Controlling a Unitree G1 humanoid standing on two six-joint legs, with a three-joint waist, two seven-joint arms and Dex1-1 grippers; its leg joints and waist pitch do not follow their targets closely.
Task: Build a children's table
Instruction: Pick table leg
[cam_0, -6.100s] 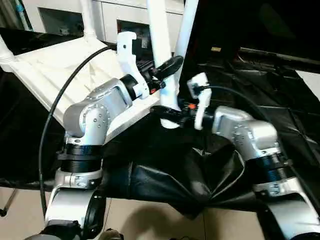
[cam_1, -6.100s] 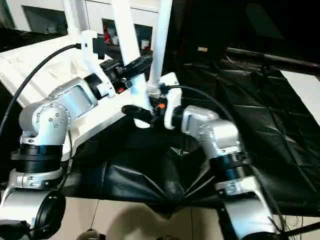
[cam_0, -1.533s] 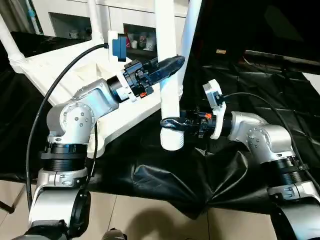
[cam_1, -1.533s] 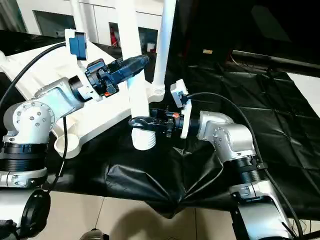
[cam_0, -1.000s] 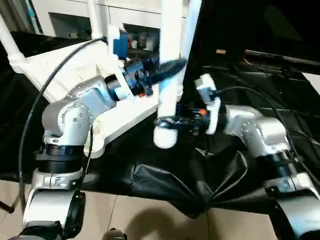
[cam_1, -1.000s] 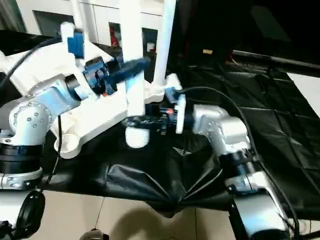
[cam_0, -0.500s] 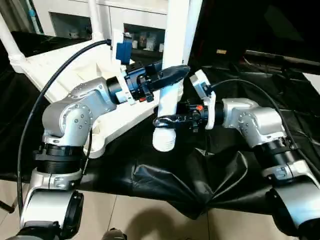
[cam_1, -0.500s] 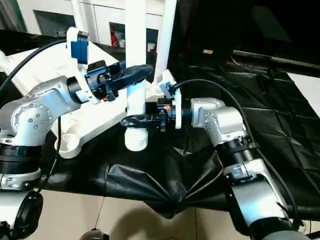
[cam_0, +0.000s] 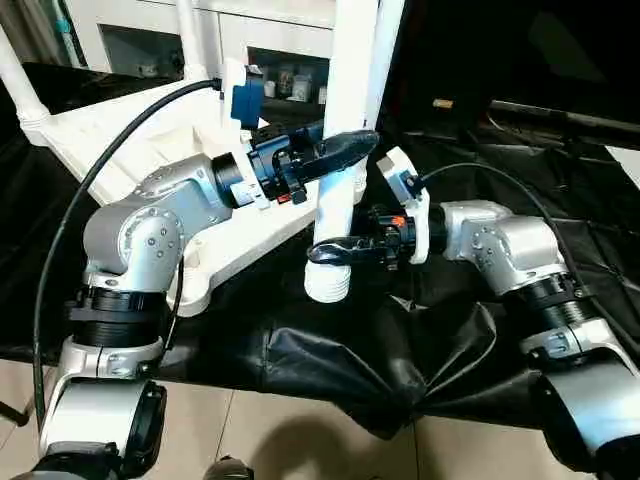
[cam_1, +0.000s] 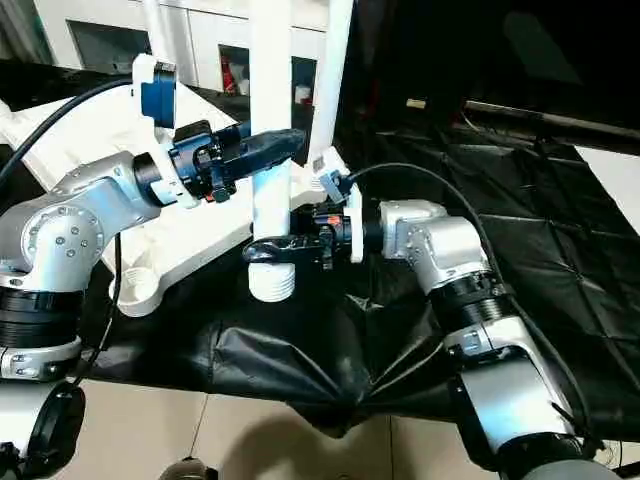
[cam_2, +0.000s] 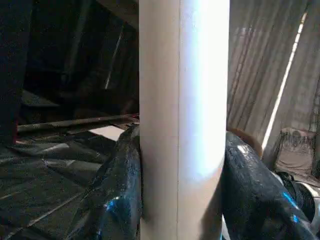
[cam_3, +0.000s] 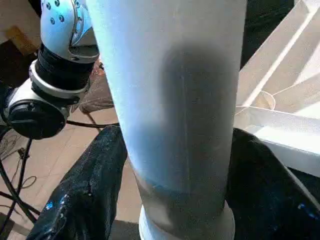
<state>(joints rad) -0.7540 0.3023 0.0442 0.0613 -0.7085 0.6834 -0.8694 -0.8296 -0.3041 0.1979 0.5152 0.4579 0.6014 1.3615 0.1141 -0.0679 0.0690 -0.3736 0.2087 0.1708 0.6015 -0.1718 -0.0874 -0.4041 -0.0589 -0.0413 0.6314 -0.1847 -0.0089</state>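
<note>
The black-draped counter (cam_0: 520, 150) carried the white square table top (cam_0: 120, 150), lying underside up and tilted, with at least three legs already standing from its corner sockets, one at the far left corner (cam_0: 15, 85). By my judgement the build was most of the way along: the last leg (cam_0: 335, 190) was upright just off the top's near edge, not yet seated, its ribbed end hanging free above the cloth. The left gripper (cam_0: 345, 150) pinched this leg higher up, and the right gripper (cam_0: 335, 250) stood around it just above the ribbed end, not yet closed; both wrist views showed fingers (cam_2: 120, 200) either side of the tube. Compared with a second and a half earlier, the leg had shifted a little toward the top and the right forearm had bent in closer
</note>
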